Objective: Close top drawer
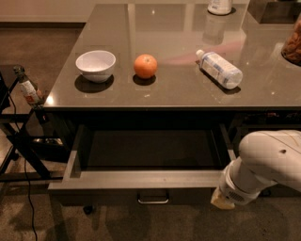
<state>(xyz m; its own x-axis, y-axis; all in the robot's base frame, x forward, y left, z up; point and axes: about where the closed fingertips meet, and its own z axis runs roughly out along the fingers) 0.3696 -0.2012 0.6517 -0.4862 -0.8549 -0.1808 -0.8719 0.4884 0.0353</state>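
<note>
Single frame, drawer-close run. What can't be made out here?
Camera view:
- gripper, at the top drawer's front right corner: mostly hidden by the arm's white wrist; contact with the front unclear.
- Drawer interior: deep shadow under the table, contents unreadable.
- Container at top edge and brown item at right edge: cut off by the frame.

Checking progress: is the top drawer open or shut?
Open: the top drawer juts out, its inside visible. The gripper sits by a front corner.

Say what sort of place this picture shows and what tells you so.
Probably a kitchen or break room: a white bowl, an orange and a plastic bottle sit on a table with an open drawer. The robot's hand is beside the drawer's front corner.
</note>
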